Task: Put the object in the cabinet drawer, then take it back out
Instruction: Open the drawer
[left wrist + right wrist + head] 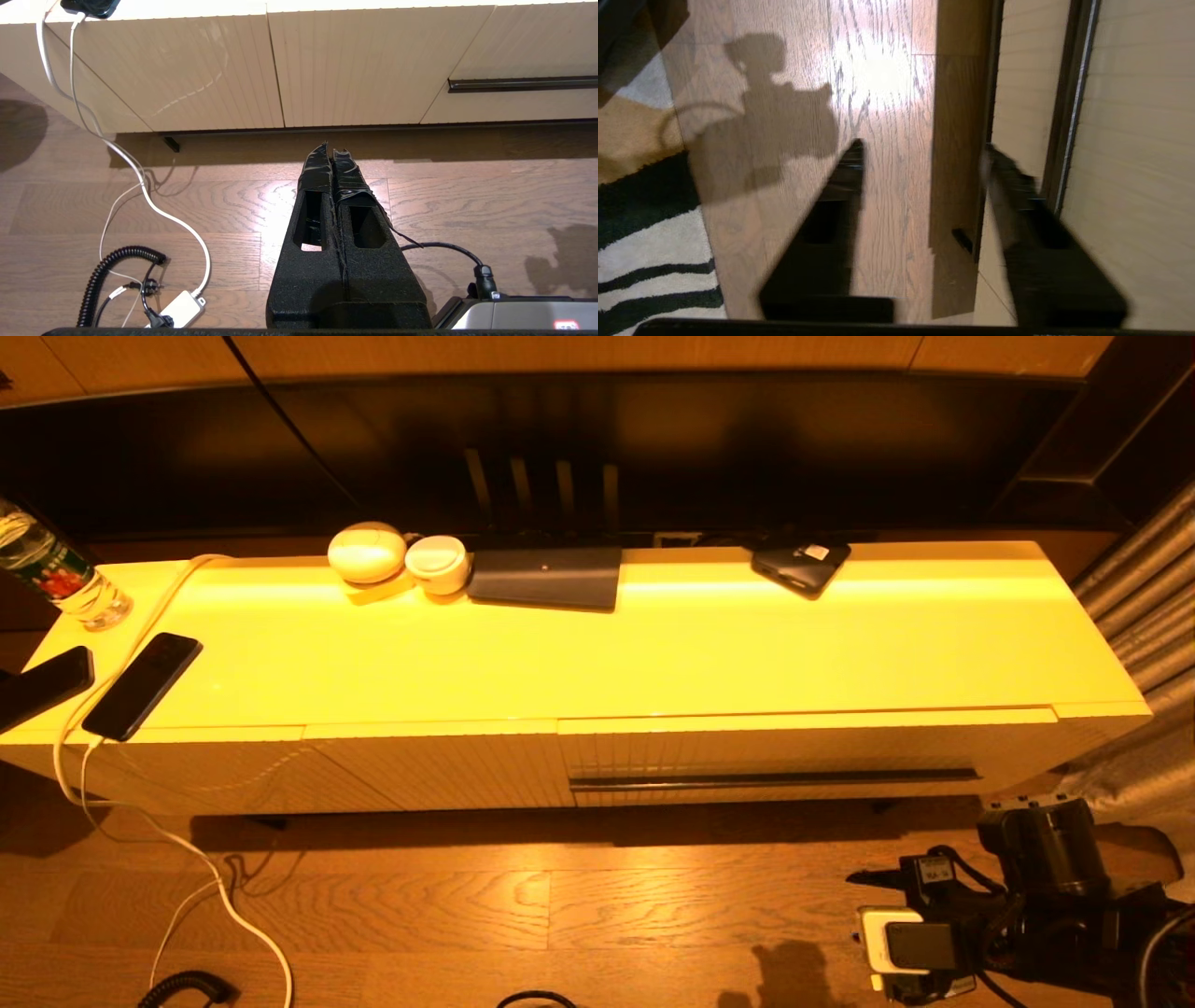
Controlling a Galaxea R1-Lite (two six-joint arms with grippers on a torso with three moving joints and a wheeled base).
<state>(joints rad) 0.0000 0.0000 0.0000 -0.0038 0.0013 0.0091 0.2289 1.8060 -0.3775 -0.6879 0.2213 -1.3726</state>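
Drawer (775,761) shut flush in the cabinet front, its dark handle strip (773,780) running level across it; that strip serves as the landmark. Right tool (924,154) hangs low in front of the cabinet near the strip's right end, its two black fingers (840,186) spread apart with nothing between them, one finger over the wooden floor (878,116), the other just before the ribbed front beside the strip. Left tool (332,156) rests low over the floor left of the strip, its taped fingers pressed together and empty. On the surface (653,644) above the strip lie a dark flat pad (546,577), two white round cases (369,553), and two phones (142,686) far left.
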